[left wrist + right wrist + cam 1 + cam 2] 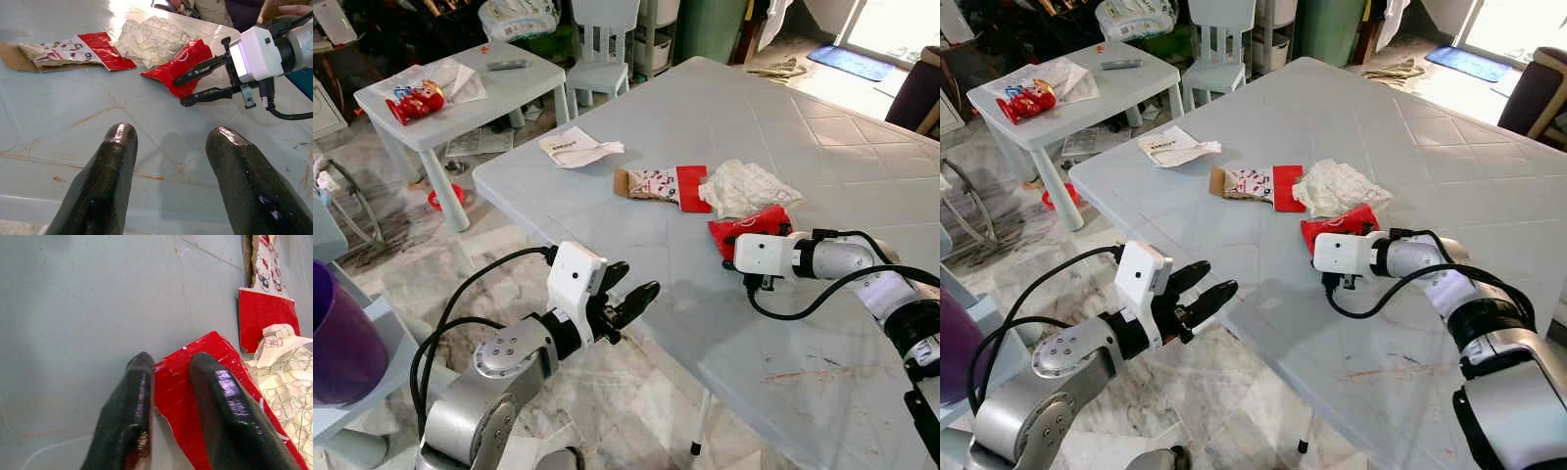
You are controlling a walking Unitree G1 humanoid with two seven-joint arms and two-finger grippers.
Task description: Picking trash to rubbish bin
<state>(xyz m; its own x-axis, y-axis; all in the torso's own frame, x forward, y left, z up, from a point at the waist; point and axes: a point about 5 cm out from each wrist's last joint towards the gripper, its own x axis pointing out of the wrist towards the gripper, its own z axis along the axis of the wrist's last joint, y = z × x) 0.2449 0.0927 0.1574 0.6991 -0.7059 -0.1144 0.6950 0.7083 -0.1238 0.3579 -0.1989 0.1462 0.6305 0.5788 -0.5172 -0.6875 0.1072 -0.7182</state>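
Right end effector (198, 87) is low over the pale grey plastic desk (822, 147), its two black fingers parted around the near edge of the flat red foil wrapper (205, 396), one finger (128, 411) on the bare desk beside it, the other (222, 406) over the foil. Just beyond its tips lies the crumpled white printed paper (746, 186), then the torn red-and-white cartoon-printed cardboard packet (658, 185). Left end effector (631, 294) hovers at the desk's near edge, fingers apart, holding nothing.
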